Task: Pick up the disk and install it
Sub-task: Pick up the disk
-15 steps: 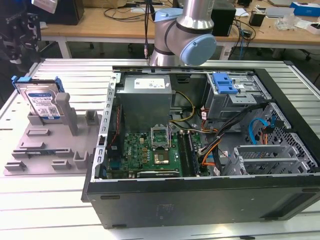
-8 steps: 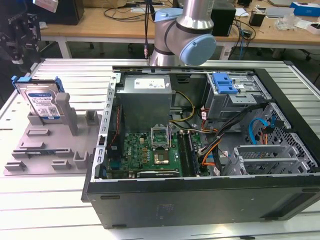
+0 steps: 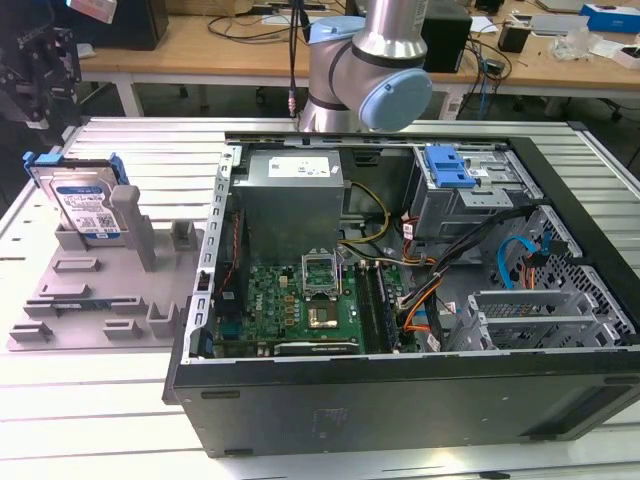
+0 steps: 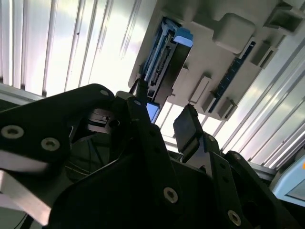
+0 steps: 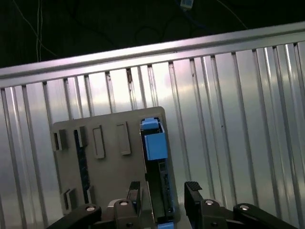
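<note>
The disk point(image 3: 85, 205), a silver drive with a white-and-blue label in a blue carrier, stands on edge on the grey fixture plate point(image 3: 90, 295) at the exterior view's left. My arm's dark tool end point(image 3: 35, 65) hangs above and behind it. In the first wrist view my gripper point(image 5: 164, 193) is open, and the disk point(image 5: 155, 157) shows edge-on in line with the gap between its fingers point(image 5: 193, 191). The second wrist view shows the open gripper point(image 4: 162, 107) at a distance from the disk point(image 4: 164, 62). It holds nothing.
An open computer case point(image 3: 560, 380) lies on the ribbed metal table point(image 3: 100, 400), right of the plate. Inside are a motherboard point(image 3: 300, 300), cables and a drive cage with a blue latch point(image 3: 450, 168). Upright posts point(image 3: 132, 225) stand on the plate beside the disk.
</note>
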Robot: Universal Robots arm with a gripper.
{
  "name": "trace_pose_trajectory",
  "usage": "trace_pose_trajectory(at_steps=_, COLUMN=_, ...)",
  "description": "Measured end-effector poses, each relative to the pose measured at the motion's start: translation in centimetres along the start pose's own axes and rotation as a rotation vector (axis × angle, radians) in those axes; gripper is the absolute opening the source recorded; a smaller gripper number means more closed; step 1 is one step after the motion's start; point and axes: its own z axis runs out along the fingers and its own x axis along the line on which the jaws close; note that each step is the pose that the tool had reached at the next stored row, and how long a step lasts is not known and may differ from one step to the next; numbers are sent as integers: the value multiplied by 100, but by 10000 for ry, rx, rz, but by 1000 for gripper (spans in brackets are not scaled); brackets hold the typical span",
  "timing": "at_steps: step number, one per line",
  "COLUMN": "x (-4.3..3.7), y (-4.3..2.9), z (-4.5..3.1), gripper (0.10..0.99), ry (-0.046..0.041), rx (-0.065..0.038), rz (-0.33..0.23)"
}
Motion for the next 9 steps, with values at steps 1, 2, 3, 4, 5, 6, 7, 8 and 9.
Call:
trace_pose_trajectory(at_steps=1, x=0, y=0, z=1, gripper=498, ry=6, rx=3, rz=-232)
trace_pose_trajectory(at_steps=2, x=0, y=0, z=1, gripper=498, ry=10, rx=5, rz=-423)
trace_pose_trajectory(at_steps=3, x=0, y=0, z=2, gripper=498, ry=15, rx=8, rz=-608)
trace_pose_trajectory(at_steps=4, x=-1, y=1, z=3, gripper=498, ry=22, rx=13, rz=-836)
trace_pose_trajectory(at_steps=5, x=-1, y=11, z=6, gripper=498, ry=26, rx=18, rz=-973)
trace_pose_trajectory(at_steps=6, x=4, y=41, z=9, gripper=498, ry=29, rx=16, rz=-995)
trace_pose_trajectory(at_steps=7, x=5, y=52, z=11, gripper=498, ry=29, rx=17, rz=-995)
trace_pose_trajectory(at_steps=8, x=6, y=52, z=12, gripper=498, ry=28, rx=17, rz=-998)
trace_pose_trajectory(at_steps=9, x=6, y=52, z=12, gripper=498, ry=29, rx=16, rz=-997)
